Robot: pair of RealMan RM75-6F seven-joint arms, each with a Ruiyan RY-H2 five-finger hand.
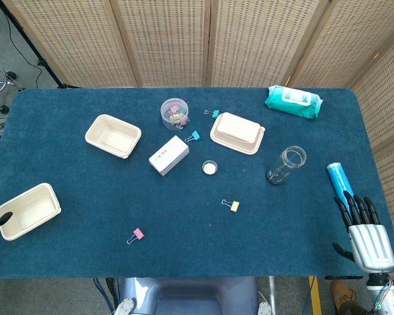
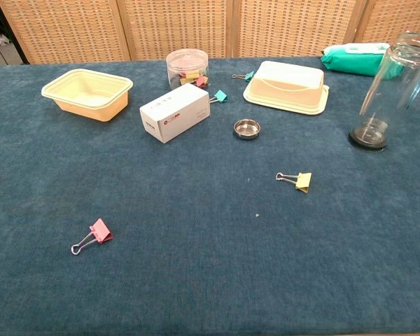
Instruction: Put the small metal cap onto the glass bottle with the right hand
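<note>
The small metal cap (image 1: pixel 209 167) (image 2: pixel 246 129) lies flat on the blue cloth near the table's middle, hollow side up. The clear glass bottle (image 1: pixel 286 165) (image 2: pixel 390 87) stands upright to its right, its mouth uncovered. My right hand (image 1: pixel 365 233) hovers over the table's right front corner in the head view, fingers spread flat and holding nothing, well apart from both cap and bottle. Only a dark tip of my left hand (image 1: pixel 1 219) shows at the left edge by a beige tray; its fingers are hidden.
A white box (image 1: pixel 169 155), a clear jar of clips (image 1: pixel 175 112), an upturned beige container (image 1: pixel 237 132), beige trays (image 1: pixel 113 136) (image 1: pixel 27 210), a green wipes pack (image 1: pixel 293 100), a blue tube (image 1: pixel 339 179) and scattered binder clips (image 1: pixel 232 205) (image 1: pixel 136 235) lie on the table.
</note>
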